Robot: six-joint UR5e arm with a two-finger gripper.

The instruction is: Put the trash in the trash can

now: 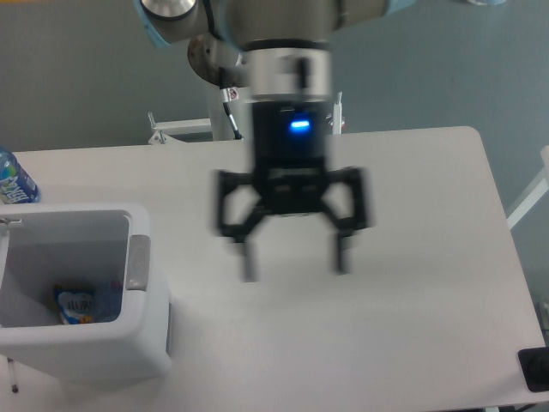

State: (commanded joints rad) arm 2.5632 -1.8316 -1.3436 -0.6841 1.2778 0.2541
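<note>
The hand (293, 263) is hanging open and blurred over the tabletop (412, 257); the trash can (146, 339) is holding a blue-and-orange packet (84, 304).

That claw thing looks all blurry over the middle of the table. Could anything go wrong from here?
Possibly. The claw is blurred, so it seems to be moving fast with its fingers spread and nothing between them; a fast sweep could hit something. The blue-labelled bottle stands at the table's left edge, just behind the trash can, and could be knocked off. No trash shows on the table, so it may grab at nothing.
</note>
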